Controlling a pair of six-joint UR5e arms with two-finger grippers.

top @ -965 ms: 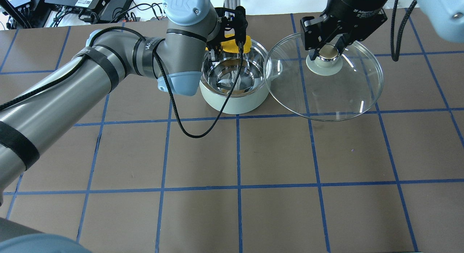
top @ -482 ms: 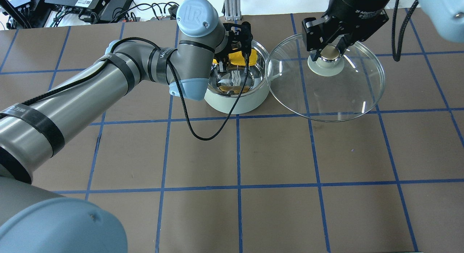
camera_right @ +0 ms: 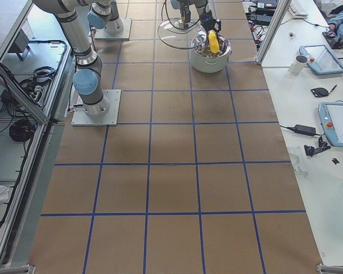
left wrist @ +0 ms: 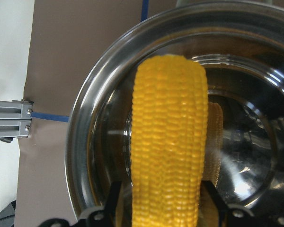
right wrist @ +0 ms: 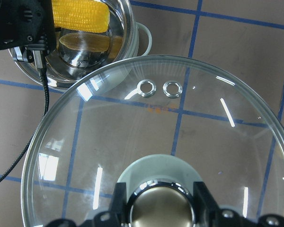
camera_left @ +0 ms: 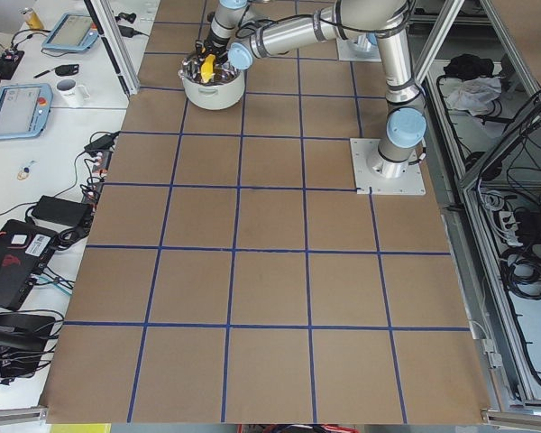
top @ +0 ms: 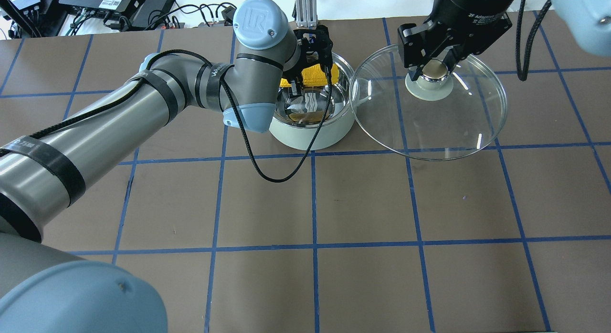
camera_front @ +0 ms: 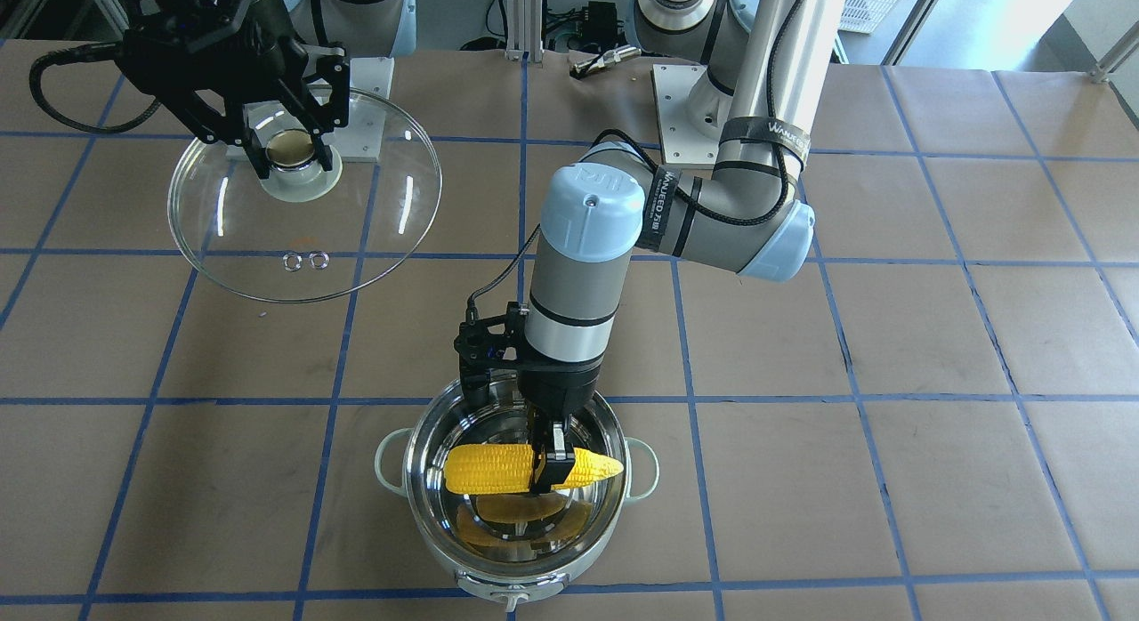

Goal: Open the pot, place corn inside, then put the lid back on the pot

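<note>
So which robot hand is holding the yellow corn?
The left gripper, the one at the pot, pinches the corn. The right gripper holds the glass lid off to the side instead.

The left gripper (camera_front: 552,468) is hanging at a slant over the pot (camera_front: 423,505), its fingers clamping the corn (camera_front: 489,469) near the tapered end. The cob is lying level across the pot's open mouth, its point reaching toward the pot's loop handle (camera_front: 648,468) on the robot's left. A yellow reflection is showing on the pot's steel floor. Well away from the pot, toward the robot's base and to its right, the right gripper (camera_front: 286,154) is pinching the gold knob (camera_front: 290,146) of the glass lid (camera_front: 383,212), with the lid's vent rings (camera_front: 304,262) lying on the side nearer the pot.
</note>
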